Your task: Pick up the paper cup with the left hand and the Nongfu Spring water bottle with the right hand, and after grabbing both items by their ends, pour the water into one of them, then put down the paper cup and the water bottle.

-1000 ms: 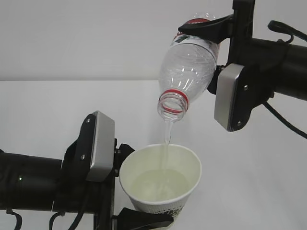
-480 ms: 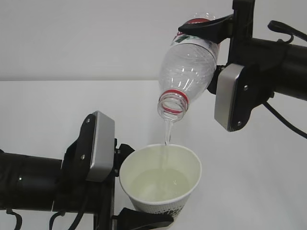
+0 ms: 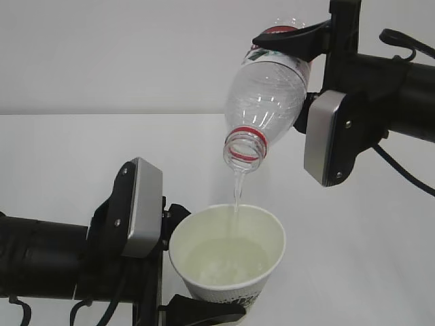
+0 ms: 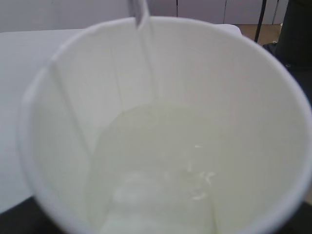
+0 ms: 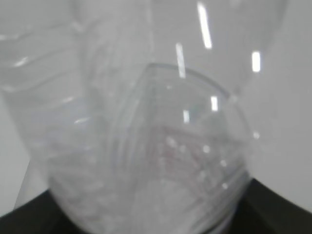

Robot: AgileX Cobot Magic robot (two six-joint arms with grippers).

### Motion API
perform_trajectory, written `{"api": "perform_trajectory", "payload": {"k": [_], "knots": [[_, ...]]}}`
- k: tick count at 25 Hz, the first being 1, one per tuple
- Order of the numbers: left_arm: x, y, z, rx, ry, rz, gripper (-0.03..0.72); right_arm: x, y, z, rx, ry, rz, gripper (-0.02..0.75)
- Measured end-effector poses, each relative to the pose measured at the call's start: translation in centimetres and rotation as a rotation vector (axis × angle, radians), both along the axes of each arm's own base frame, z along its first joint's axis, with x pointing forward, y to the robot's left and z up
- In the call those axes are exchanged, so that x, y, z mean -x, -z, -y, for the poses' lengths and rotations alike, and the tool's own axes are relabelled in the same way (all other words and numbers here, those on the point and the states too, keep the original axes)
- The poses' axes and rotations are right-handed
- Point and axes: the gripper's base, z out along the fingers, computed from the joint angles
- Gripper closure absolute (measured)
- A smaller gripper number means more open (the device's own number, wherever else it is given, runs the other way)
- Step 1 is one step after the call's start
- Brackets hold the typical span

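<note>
Pour in progress. The right hand (image 3: 289,41) grips the bottle (image 3: 266,102) at its label end, one black finger seen clamped over the top of it; the bottle hangs tilted steeply, mouth down and to the left, high on the right of the scene. The left hand (image 3: 178,272) is closed on the cup (image 3: 228,255) low near its base, holding it upright at near centre; fingers show at the rim side and below the printed band. A thin stream of water (image 3: 236,190) falls from the mouth and enters the cup toward its far side. In the left wrist view the stream runs down close to the far inner wall of the cup (image 4: 161,122), with a shallow pool in the bottom. The right wrist view shows the clear ribbed bottle (image 5: 146,136) filling most of the frame, with dark fingertips at both lower corners.

To do the step well, judged: hold the tilt steady so the stream stays thin, and shift the mouth slightly nearer the cup's centre, since the stream lands close to the far rim. Keep the cup level. The pool is well below the rim, so there is room for more.

Clearances: mouth and rim are apart, with free air between. The white table (image 3: 68,156) looks bare to the left and behind. The two grey wrist plates are well apart. The table surface directly below the cup is not visible, so set-down room there cannot be told.
</note>
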Motion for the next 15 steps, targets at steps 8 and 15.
{"api": "perform_trajectory", "payload": {"k": [8,15], "knots": [[0.0,0.0,0.0,0.0,0.001,0.001,0.118,-0.03,-0.07,-0.01,0.004,-0.001,0.008,0.26],[0.0,0.0,0.0,0.0,0.001,0.001,0.118,-0.03,-0.07,-0.01,0.013,-0.001,0.018,0.26]]}}
